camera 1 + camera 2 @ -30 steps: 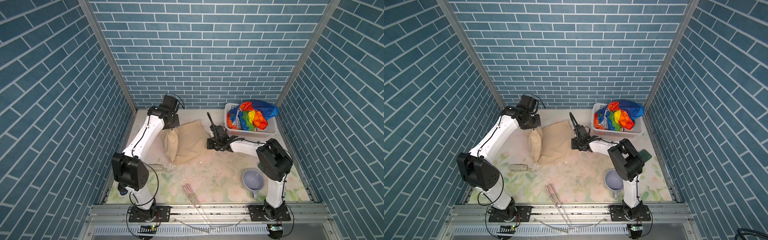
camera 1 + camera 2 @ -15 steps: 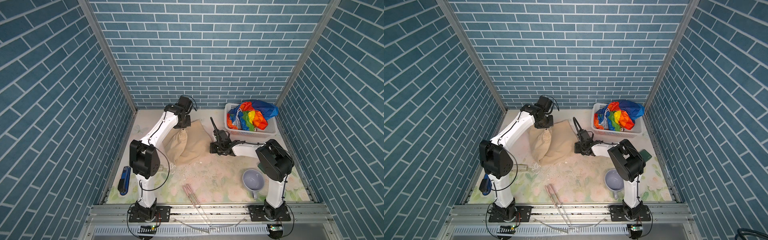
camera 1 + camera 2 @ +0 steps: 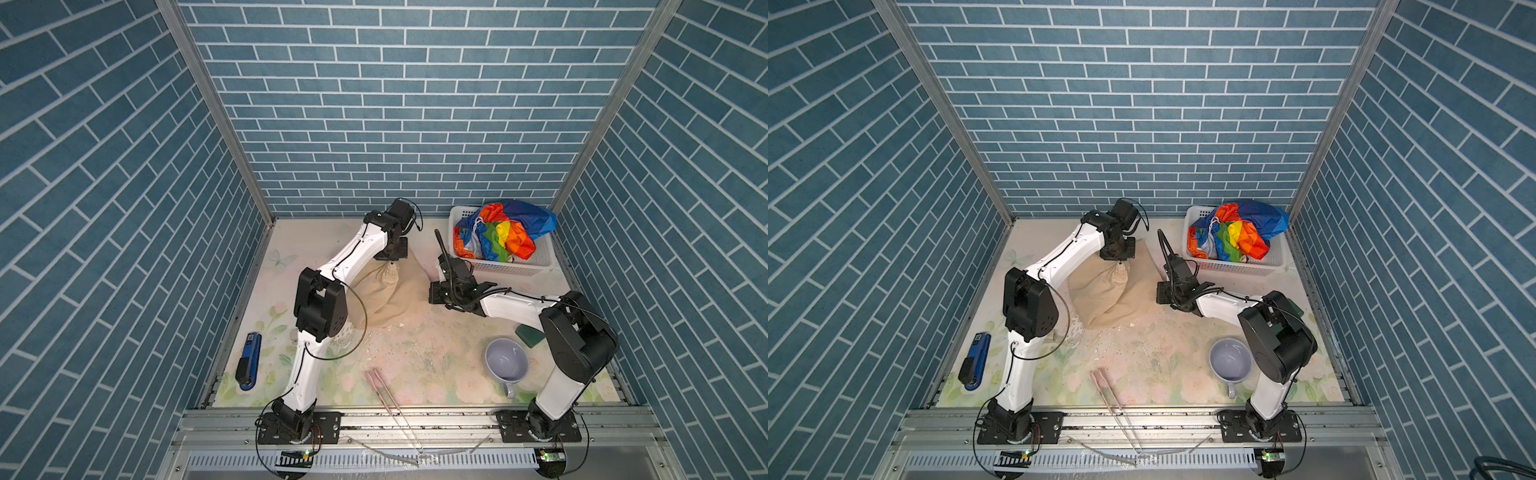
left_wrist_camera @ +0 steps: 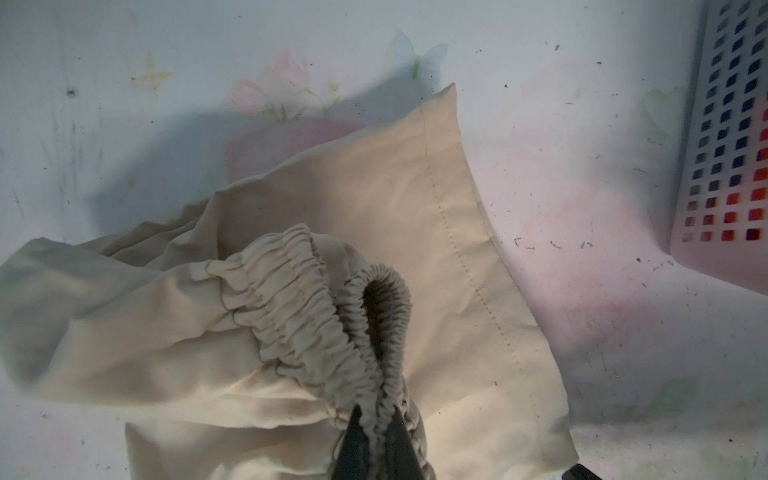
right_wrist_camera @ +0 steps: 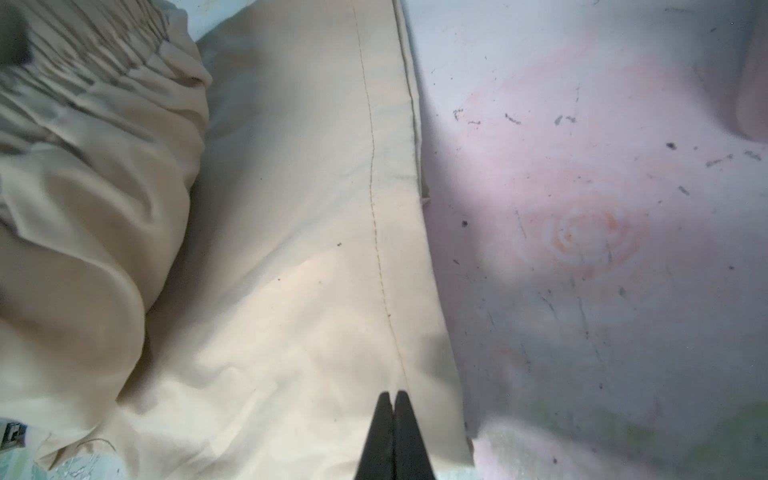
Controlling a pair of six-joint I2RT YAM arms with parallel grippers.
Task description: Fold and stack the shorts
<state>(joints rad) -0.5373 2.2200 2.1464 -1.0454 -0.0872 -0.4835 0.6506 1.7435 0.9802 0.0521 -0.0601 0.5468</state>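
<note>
Two thin pink sticks (image 3: 380,388) lie side by side closest to the front edge of the floral worktop (image 3: 415,357). At front left rests a blue and black stapler (image 3: 248,361). At front right a lavender mug (image 3: 506,365) stands with its opening up, and a dark green object (image 3: 528,334) sits just behind it, partly hidden by the right arm.

Farther back, near the middle, the beige shorts (image 3: 388,297) lie in a loose heap on the worktop. The left gripper (image 4: 376,415) points down over them. Its jaws are clamped on a bunched bit of the gathered elastic waistband, which is lifted above the rest of the cloth. The right gripper (image 5: 392,395) sits at the heap's right edge. Its jaws are pressed tight together with nothing visible between them, and their tips are over the stitched hem of a flat leg. Whether they touch the cloth cannot be told.

In the far right corner, near the back wall, a white perforated basket (image 3: 498,266) holds the crumpled rainbow-striped shorts (image 3: 505,232), mounded above its rim.
</note>
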